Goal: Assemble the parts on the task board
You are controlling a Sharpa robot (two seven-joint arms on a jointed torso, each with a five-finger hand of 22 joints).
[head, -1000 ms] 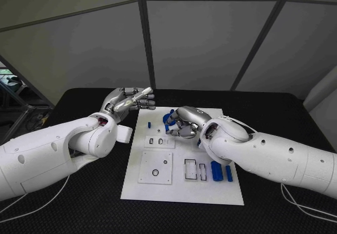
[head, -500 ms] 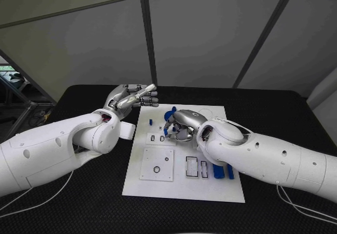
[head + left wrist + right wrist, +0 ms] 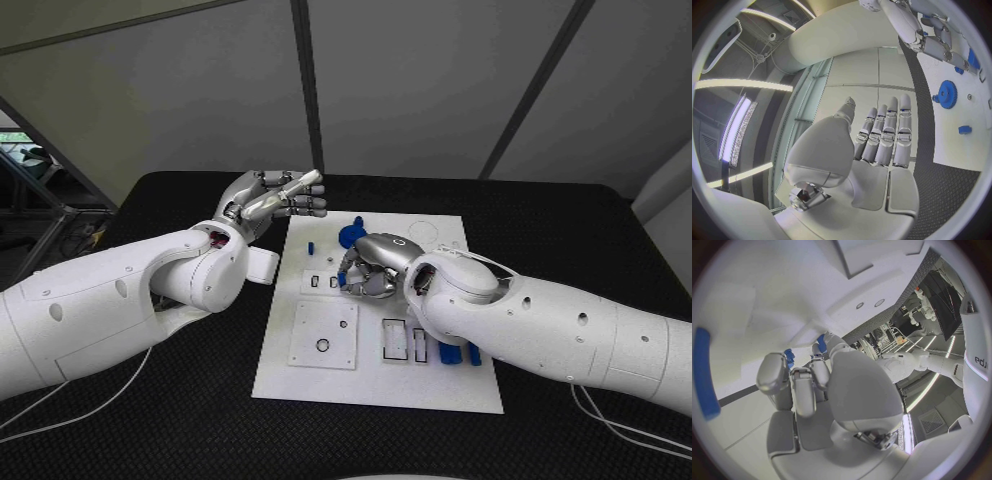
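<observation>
The white task board (image 3: 433,385) lies in the middle of the table. My right hand (image 3: 372,265) is down over its far half, fingers curled, and pinches a small blue part (image 3: 343,270) just beside the white slotted block (image 3: 325,283). In the right wrist view the right hand (image 3: 826,385) shows a blue bit (image 3: 789,356) at its fingertips. A blue gear (image 3: 353,235) lies just beyond the hand. My left hand (image 3: 274,195) hangs raised off the board's far left corner, fingers straight and side by side, holding nothing; the left hand (image 3: 879,140) looks the same in its wrist view.
A small blue peg (image 3: 307,253) stands near the board's left edge. Two blue bars (image 3: 449,352) lie at its right, beside the rectangular slots (image 3: 394,340). A square plate (image 3: 323,335) with a ring is at the near left. Black table (image 3: 577,220) surrounds the board.
My right hand has moved a little nearer and leftward over the board, carrying the blue part toward the slotted block. The left hand has hardly moved. The camera has shifted slightly.
</observation>
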